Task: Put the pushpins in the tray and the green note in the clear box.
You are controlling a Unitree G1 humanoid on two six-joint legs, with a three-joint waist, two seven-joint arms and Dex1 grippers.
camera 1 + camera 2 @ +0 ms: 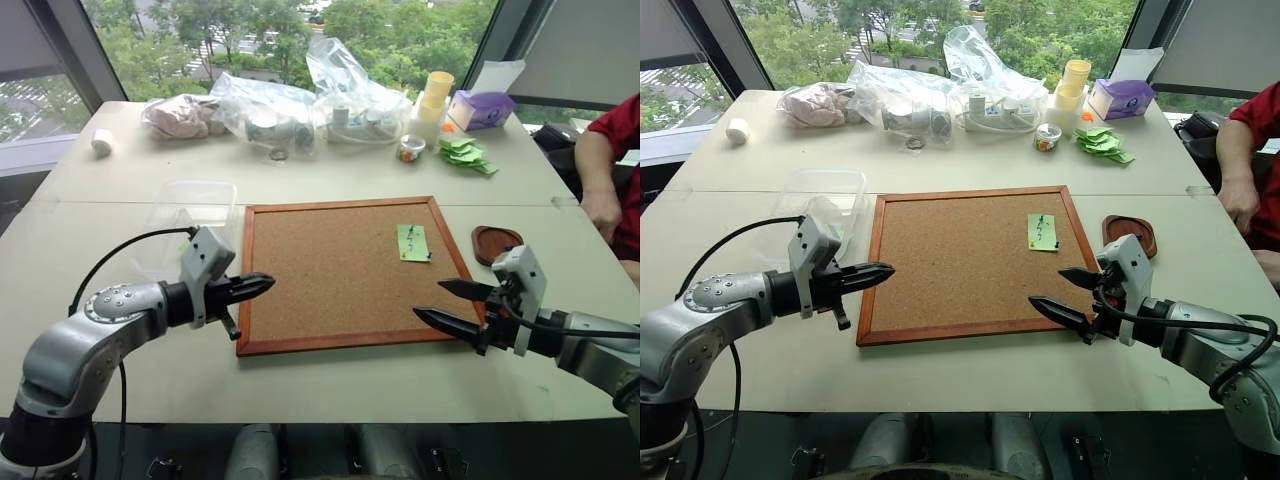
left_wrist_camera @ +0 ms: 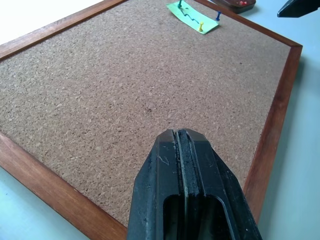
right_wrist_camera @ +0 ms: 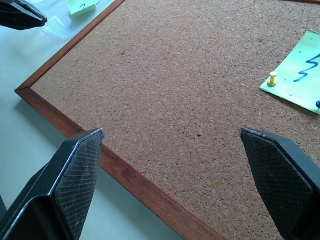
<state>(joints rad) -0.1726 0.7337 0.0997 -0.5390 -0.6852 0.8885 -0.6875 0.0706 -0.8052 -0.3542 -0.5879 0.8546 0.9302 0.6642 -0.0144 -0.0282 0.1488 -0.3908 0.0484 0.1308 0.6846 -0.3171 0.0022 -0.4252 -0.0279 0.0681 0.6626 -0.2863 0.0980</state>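
The green note (image 1: 413, 243) is pinned on the corkboard (image 1: 330, 270) near its far right corner, with a yellow pushpin (image 2: 200, 26), a blue pushpin (image 2: 218, 16) and a green pushpin (image 2: 180, 4) stuck in it. The dark wooden tray (image 1: 497, 243) sits just right of the board. Left of the board stands the clear box (image 1: 190, 225), with a light-green slip (image 3: 82, 6) at it. My left gripper (image 1: 262, 285) hovers shut and empty at the board's near left edge. My right gripper (image 1: 430, 300) hangs open over the near right corner, short of the note.
Clear plastic bags (image 1: 300, 105), yellow cups (image 1: 435, 95), a purple box (image 1: 482, 108) and a heap of green slips (image 1: 465, 155) line the table's far side. A person's arm in a red sleeve (image 1: 605, 170) rests at the right edge.
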